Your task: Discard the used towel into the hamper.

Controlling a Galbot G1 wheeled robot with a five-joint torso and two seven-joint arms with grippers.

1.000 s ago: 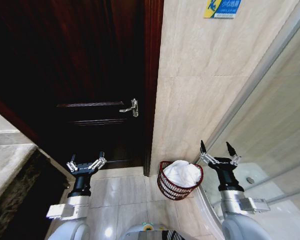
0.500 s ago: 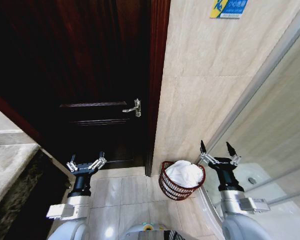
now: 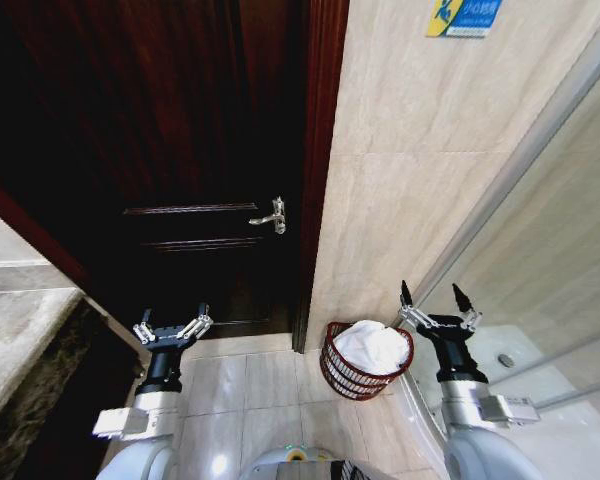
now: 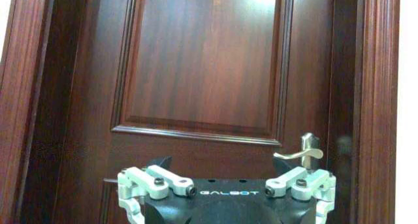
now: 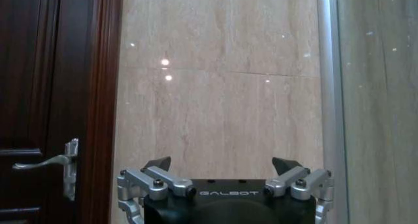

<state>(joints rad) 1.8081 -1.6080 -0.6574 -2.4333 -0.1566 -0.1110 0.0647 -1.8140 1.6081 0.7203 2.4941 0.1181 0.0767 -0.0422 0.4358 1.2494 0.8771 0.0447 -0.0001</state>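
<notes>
Since a second ago the whole head view has slid sideways, so the camera has turned; both arms sit at the same places in the picture, and the hamper [image 3: 366, 361] and door handle [image 3: 271, 216] now appear a little further right. That hamper, a dark reddish-brown wire basket, stands on the tiled floor [image 3: 250, 395] against the beige wall [image 3: 420, 200], just beside the door frame. A white towel [image 3: 373, 346] lies bunched inside it, heaped up to the rim.

Just right of the hamper, the right gripper [image 3: 433, 296] is raised with its fingers spread wide and nothing between them; its wrist view looks at the beige wall with the shower glass edge [image 5: 326, 87] alongside. It seems to stand apart from the basket, though the angle makes that hard to judge.

Well to the left, the left gripper [image 3: 172, 321] points at the dark wooden door [image 3: 180, 150], fingers likewise spread and holding nothing. A stone surface [image 3: 10, 320] shows at the far left.
</notes>
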